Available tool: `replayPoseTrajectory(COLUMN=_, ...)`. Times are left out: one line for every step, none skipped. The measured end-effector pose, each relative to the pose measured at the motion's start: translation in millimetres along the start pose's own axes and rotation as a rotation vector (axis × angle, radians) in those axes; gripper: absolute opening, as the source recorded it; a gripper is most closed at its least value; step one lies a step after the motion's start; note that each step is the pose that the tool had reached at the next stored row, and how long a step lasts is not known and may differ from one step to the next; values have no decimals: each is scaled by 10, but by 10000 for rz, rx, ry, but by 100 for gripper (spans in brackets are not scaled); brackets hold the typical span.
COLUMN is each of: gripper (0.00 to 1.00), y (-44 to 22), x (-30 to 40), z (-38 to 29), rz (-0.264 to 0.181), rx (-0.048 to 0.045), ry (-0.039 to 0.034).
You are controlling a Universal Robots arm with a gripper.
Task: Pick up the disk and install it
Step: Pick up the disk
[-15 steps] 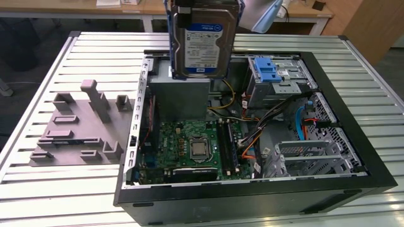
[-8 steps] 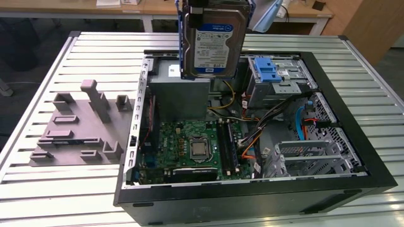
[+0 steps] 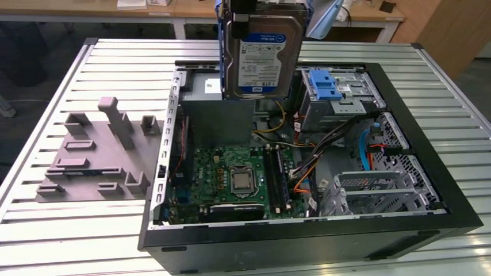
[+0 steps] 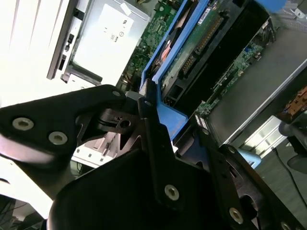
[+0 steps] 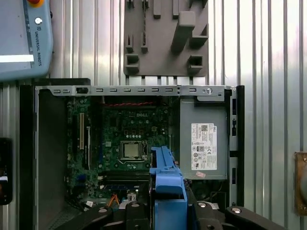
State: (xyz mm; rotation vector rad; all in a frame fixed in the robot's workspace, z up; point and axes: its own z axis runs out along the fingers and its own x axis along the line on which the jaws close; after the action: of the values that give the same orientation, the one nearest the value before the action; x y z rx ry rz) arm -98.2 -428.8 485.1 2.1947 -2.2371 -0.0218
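We see the gripper (image 4: 169,120) pinching the disk (image 3: 261,52) by its blue end. The disk hangs upright in the air, over the motherboard beside the grey power box (image 5: 204,139) in one corner of the open computer case (image 3: 307,244).

Open PC case (image 3: 307,244) w/ mobo (image 3: 222,172), grey fixture (image 3: 92,161) beside.
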Motion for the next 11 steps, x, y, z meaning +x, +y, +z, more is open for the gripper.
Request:
replayPoseTrajectory(gripper=36, y=0, x=27, z=3, rz=0, rx=1, ry=-1)
replayPoseTrajectory(gripper=36, y=-1, x=52, z=6, rz=1, rx=1, ry=-1)
replayPoseTrajectory(gripper=36, y=-2, x=73, z=9, rz=5, rx=1, ry=-1)
replayPoseTrajectory(gripper=36, y=-3, x=87, z=12, rz=14, rx=1, ry=-2)
replayPoseTrajectory(gripper=36, y=-8, x=96, z=14, rz=24, rx=1, ry=-1)
replayPoseTrajectory(gripper=36, y=-18, x=103, z=17, rz=30, rx=1, ry=-2)
replayPoseTrajectory(gripper=36, y=-33, x=108, z=19, rz=34, rx=2, ry=-2)
replayPoseTrajectory(gripper=36, y=-49, x=111, z=19, rz=36, rx=0, ry=0)
replayPoseTrajectory(gripper=36, y=-68, x=114, z=21, rz=37, rx=1, ry=-1)
replayPoseTrajectory(gripper=36, y=-89, x=116, z=22, rz=39, rx=1, ry=-1)
replayPoseTrajectory(gripper=36, y=-111, x=117, z=23, rz=40, rx=1, ry=-1)
